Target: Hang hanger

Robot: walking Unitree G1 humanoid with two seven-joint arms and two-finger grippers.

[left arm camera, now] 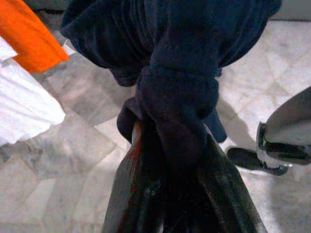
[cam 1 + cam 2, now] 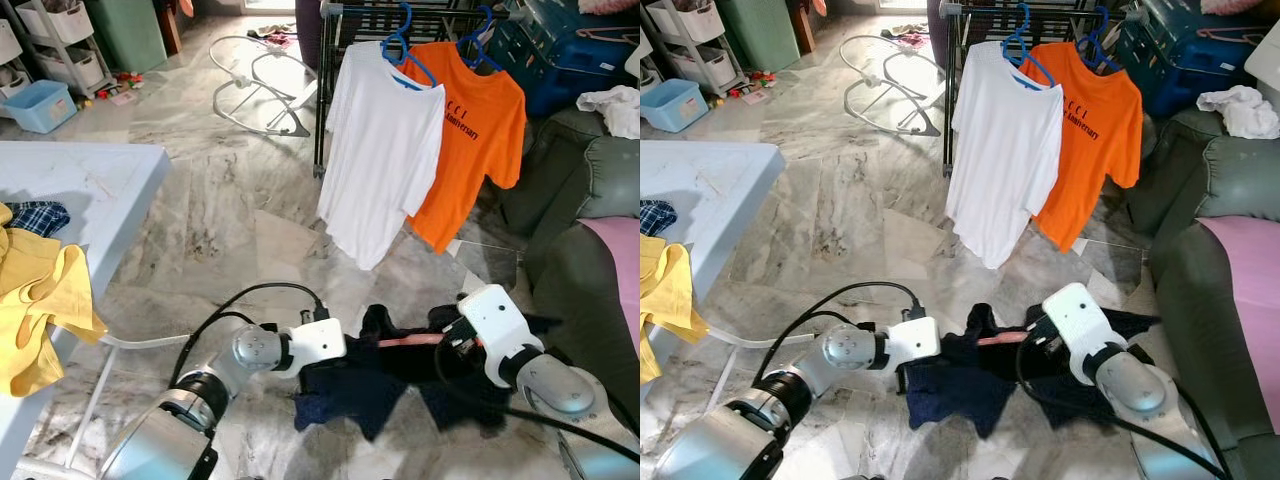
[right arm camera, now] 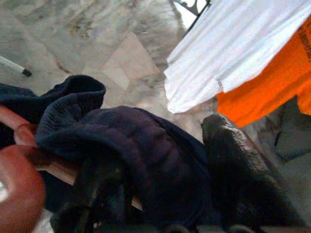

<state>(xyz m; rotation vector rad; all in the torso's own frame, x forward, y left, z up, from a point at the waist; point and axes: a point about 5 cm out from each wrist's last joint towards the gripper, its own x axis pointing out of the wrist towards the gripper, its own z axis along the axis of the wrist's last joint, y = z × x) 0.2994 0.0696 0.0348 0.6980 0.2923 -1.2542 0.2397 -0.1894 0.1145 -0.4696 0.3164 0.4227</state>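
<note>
Low in the centre of the head views, a dark navy garment hangs bunched on a reddish-brown hanger, held up between the two arms above the marble floor. The left gripper, coming in from the lower left, is clenched on a thick fold of the navy cloth, its two black fingers pressed against either side of the bunch with the hanger's wood showing against one of them. The right gripper, at lower right, has its fingers spread around more of the same cloth and the hanger bar, but whether it actually grips them I cannot tell. In the upper centre stands a dark clothes rack carrying a white T-shirt and, just beside it to the right, an orange T-shirt, each on a blue hanger. A white tabletop at the left edge bears a yellow garment. A grey sofa occupies the right edge.
</note>
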